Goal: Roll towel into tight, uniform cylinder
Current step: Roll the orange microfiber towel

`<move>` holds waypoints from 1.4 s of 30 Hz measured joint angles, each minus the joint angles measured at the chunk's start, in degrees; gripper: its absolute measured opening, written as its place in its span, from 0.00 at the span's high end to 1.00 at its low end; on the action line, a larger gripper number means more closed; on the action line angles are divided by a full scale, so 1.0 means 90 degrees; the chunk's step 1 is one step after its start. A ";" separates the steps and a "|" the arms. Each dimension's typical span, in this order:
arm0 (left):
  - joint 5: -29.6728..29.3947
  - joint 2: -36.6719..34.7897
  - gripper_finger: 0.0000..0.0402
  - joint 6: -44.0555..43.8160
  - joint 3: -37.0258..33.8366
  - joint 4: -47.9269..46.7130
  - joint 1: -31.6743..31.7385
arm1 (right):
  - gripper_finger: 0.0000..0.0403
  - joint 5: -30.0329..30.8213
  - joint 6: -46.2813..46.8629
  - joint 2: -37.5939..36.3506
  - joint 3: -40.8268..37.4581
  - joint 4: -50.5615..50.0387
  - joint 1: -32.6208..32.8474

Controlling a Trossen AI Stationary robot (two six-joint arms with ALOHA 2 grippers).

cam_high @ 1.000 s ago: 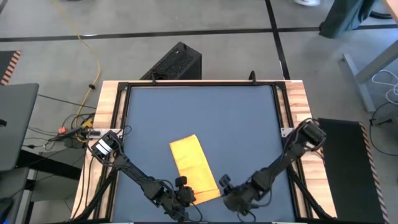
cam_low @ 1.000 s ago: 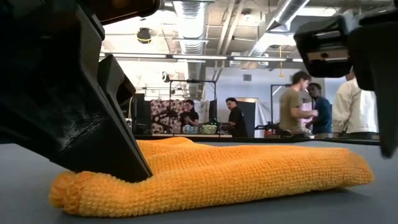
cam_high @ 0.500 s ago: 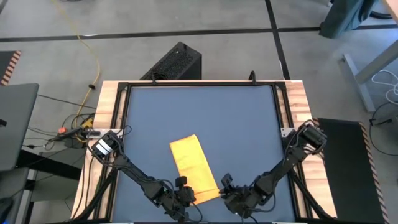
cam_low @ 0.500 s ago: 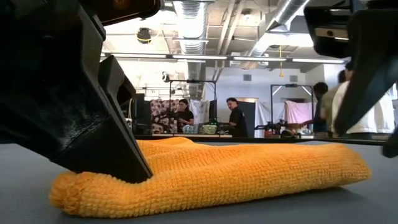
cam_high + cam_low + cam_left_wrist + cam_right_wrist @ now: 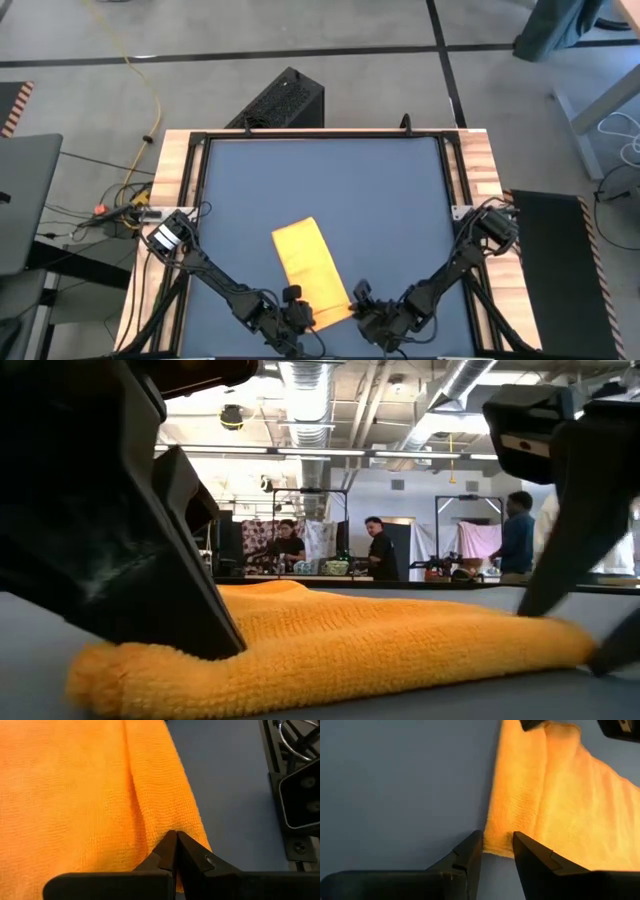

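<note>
Folded yellow towel (image 5: 313, 270) lying as a long strip on the dark worktop (image 5: 330, 190), near end toward the front edge between both arms. Left hand (image 5: 175, 840) pinched closed on a fold at that end's left corner, tips pressed into the pile. Right hand (image 5: 497, 846) set at the opposite corner with a narrow gap between its fingers, the cloth's edge just inside that gap, not yet clamped. Rolling apparently just begun: near end turned over into a thick, rounded band.

Risks from here: only the top layer caught by either hand, leaving lower layers behind and a loose core. Uneven lift between the corners, giving a skewed, cone-shaped roll. Soft pile slipping from the right hand's fingertips if closed on too little fabric.
</note>
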 joint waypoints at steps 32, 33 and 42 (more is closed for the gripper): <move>-0.0801 -0.0226 1.00 0.1271 -0.0012 0.0697 -0.0278 | 0.96 -0.6109 0.2955 -0.0306 -0.0010 0.0698 -0.1979; -0.0974 -0.0226 1.00 0.1441 -0.0012 0.0840 -0.0282 | 0.96 -0.6281 0.3019 -0.0306 -0.0010 0.0761 -0.2055; -0.1244 -0.0228 1.00 0.2062 -0.0007 0.1101 -0.0184 | 0.96 -0.6504 0.3859 -0.0306 -0.0010 0.0740 -0.2502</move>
